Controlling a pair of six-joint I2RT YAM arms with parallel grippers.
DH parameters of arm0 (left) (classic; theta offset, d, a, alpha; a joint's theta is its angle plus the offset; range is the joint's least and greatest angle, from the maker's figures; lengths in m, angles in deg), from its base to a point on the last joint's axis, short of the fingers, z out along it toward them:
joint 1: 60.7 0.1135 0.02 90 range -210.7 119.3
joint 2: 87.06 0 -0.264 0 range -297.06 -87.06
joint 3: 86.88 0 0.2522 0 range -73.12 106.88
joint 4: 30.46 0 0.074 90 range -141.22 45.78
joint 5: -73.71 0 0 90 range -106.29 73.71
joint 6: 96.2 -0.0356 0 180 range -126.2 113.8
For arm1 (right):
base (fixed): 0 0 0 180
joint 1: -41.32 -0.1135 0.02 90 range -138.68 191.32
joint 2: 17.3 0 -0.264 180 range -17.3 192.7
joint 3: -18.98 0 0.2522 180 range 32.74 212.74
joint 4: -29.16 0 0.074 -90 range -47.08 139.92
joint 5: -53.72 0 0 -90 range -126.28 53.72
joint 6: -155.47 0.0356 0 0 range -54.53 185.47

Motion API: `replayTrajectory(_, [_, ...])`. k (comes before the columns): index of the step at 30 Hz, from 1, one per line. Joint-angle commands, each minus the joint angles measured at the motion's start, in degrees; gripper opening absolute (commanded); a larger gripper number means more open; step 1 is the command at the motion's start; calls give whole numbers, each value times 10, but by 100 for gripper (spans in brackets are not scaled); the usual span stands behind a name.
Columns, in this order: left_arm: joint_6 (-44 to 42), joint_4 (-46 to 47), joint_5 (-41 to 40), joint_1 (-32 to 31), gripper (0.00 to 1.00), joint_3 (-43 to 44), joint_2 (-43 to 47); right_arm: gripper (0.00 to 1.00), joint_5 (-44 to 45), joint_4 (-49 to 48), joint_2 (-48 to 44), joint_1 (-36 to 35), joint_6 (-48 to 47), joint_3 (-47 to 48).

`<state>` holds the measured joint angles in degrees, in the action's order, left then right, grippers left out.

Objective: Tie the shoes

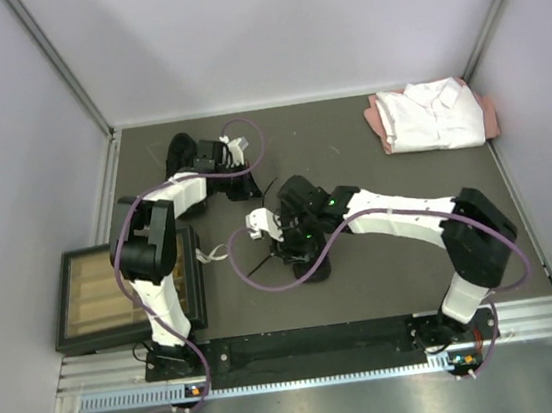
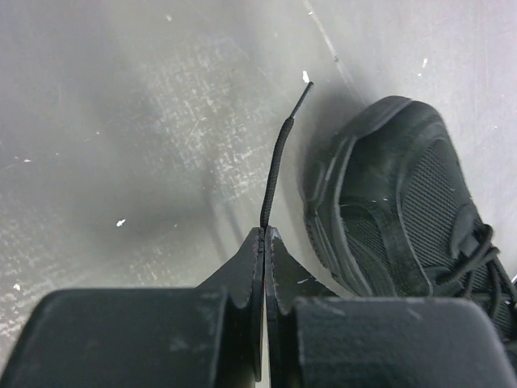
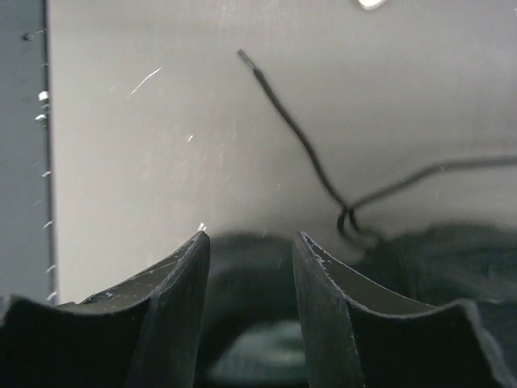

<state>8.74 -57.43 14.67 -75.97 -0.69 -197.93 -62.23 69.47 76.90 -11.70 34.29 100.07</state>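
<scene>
The dark grey table point(image 1: 349, 147) fills the floor of a booth closed in by pale lilac walls point(image 1: 254, 28) on the left, far and right sides, with a metal rail along the near edge. The widest bare stretch lies along the near side, between the two arms, and there is more free surface along the far middle. A dark-framed tray point(image 1: 101, 337) sits at the near left corner against the wall. A folded white shirt point(image 1: 431, 117) lies in the far right corner.

The left arm point(image 1: 151, 252) reaches to the middle across the far left, where one black shoe point(image 1: 181, 150) sits close to the left edge. The second black shoe point(image 1: 314, 267) lies near the middle of the table, under the right arm's wrist; the two are well apart.

In the left wrist view the near shoe shows a mesh upper and a rounded toe. The left pincer point(image 2: 265, 234) is pressed together on a thin black lace point(image 2: 275, 170), whose stiff tip stands free above the bare table beside the toe.

The right pincer point(image 3: 246, 242) stands spread above the near shoe's dark, blurred body, gripping nothing that shows. Another lace point(image 3: 299, 137) lies slack on the table beyond it, with a small knot point(image 3: 346, 218).
</scene>
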Motion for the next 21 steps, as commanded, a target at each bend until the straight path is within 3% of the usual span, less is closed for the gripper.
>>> replayTrajectory(1, [16,12,22,7,0,25,-15,45,-10,-96,38,-17,-41,38])
replayTrajectory(5, [16,13,26,9,0,26,-26,43,-36,-136,77,-19,-68,47])
replayTrajectory(10, [17,13,31,12,0,25,-34,38,-67,-123,130,-19,-104,84])
replayTrajectory(21, [23,13,45,16,0,22,-49,38,-71,-85,209,-19,-157,115])
